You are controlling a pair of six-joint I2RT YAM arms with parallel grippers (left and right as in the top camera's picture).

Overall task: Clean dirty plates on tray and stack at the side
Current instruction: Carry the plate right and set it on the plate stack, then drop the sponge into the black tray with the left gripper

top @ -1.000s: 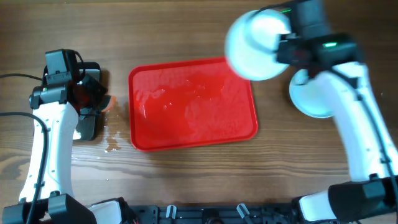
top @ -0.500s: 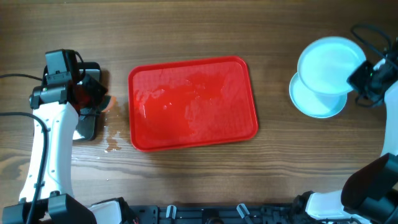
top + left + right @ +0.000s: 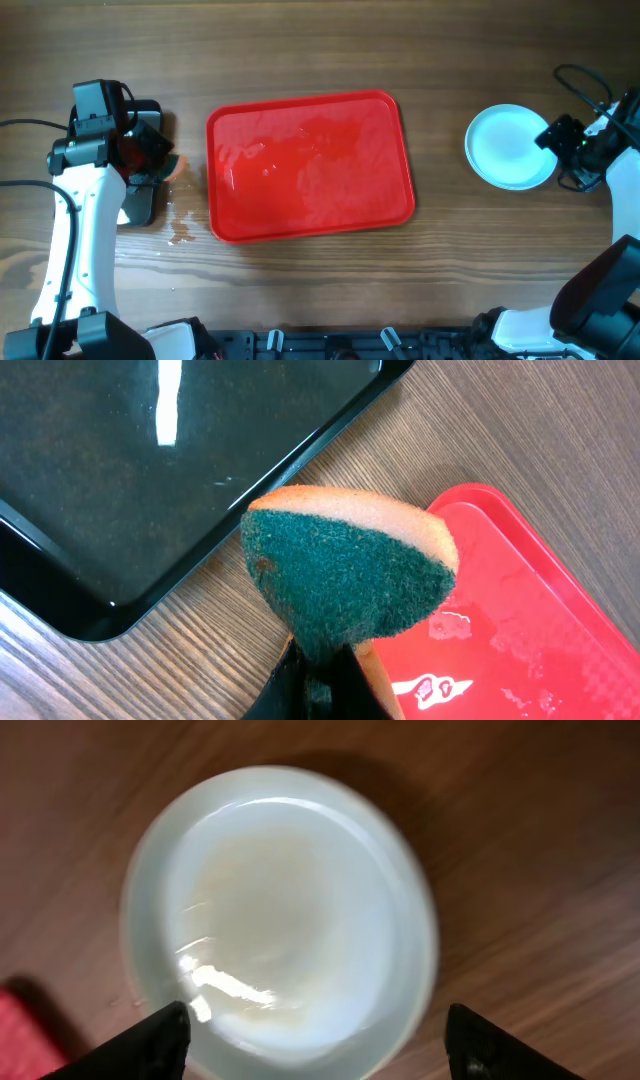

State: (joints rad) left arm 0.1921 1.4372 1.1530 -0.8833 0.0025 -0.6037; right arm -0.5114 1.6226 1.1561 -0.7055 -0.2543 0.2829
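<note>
On the right side of the worktop [image 3: 300,40], the plates [image 3: 505,150] are now lying as one pile, well apart from the red tray [image 3: 310,165]. A second ago the right arm was carrying a plate over the tray's far right corner. Half a second ago that plate was hanging above the pile, and now it is sitting on it. The right end effector [image 3: 320,1050] is spreading its fingers wide with nothing between them, just beside the pile's right rim. The right-wrist view is blurring, so I cannot count the plates.

That is leaving the red tray holding no plates at all, only a wet sheen. Judging from this, the stacking is finishing or already finished.

At the left, the left end effector [image 3: 318,682] is pinching a sponge [image 3: 350,575], green scouring face toward the camera. It is hovering over the bare wood between the black tray [image 3: 110,470] and the red tray's corner, as it was a second ago. The black tray is carrying nothing that I can see except a glossy film.
</note>
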